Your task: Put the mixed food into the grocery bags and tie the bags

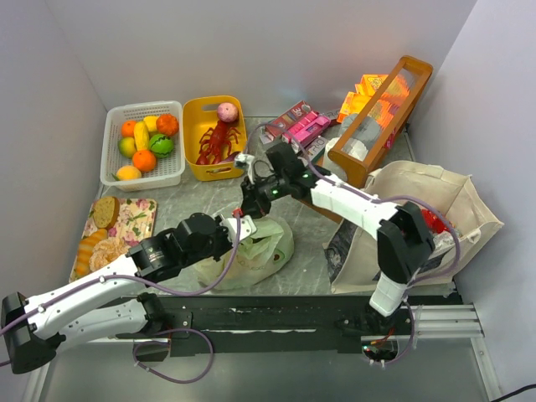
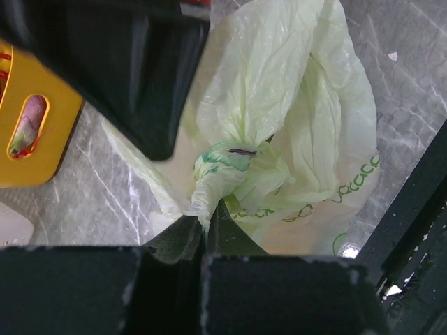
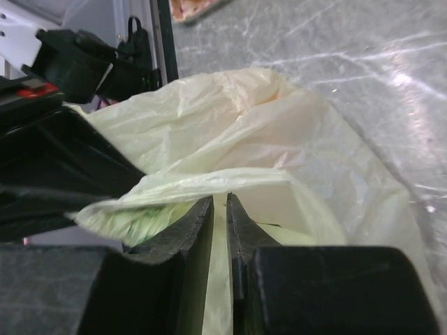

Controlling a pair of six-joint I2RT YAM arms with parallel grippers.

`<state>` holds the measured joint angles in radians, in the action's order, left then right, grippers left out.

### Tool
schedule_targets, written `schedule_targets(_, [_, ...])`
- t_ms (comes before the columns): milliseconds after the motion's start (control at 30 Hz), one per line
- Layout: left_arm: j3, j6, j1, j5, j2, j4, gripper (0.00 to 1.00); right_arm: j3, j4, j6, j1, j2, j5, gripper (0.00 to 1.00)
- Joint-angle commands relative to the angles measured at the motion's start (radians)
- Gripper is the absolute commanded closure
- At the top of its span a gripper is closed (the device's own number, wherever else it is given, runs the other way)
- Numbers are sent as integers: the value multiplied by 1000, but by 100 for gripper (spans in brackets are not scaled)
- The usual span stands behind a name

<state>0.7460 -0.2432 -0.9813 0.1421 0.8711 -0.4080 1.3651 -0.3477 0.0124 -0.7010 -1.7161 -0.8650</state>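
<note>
The pale green plastic grocery bag (image 1: pixel 266 248) lies on the table's middle, its handles twisted into a bunch (image 2: pixel 230 159). My left gripper (image 1: pixel 244 228) is shut on one handle strand (image 2: pixel 202 199) just below that bunch. From above, my right gripper (image 1: pixel 249 206) has its jaws nearly together with a strip of the bag's plastic (image 3: pixel 230 183) between them. The beige canvas tote (image 1: pixel 435 194) stands open at the right with something red inside. Mixed food still out: toy fruit (image 1: pixel 144 142), bread (image 1: pixel 105 213), orange packets (image 1: pixel 373 92).
A white basket (image 1: pixel 172 172) and a yellow basket (image 1: pixel 199 113) with a red lobster (image 1: pixel 218 141) stand at the back left. A floral tray (image 1: pixel 138 219) is at the left, pink boxes (image 1: pixel 303 126) and a tall wooden crate (image 1: pixel 414 71) at the back right.
</note>
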Motion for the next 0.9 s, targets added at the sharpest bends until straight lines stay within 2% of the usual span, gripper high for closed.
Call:
schedule_targets(0, [27, -21, 0, -10, -27, 34, 99, 80, -20, 17, -38, -57, 24, 80])
schedule_targets(233, [24, -25, 0, -19, -49, 32, 99, 147, -75, 72, -64, -158, 23, 78])
schedule_targets(367, [35, -27, 0, -26, -32, 21, 99, 297, -242, 227, -78, -279, -34, 76])
schedule_targets(433, [39, -31, 0, -15, -29, 15, 99, 316, -324, 289, -75, -306, -54, 76])
schedule_targets(600, [29, -44, 0, 34, -47, 17, 99, 338, -499, 417, -65, -316, -198, 73])
schedule_targets(867, [15, -51, -2, 88, -61, 18, 99, 296, -582, 521, -34, -267, -362, 72])
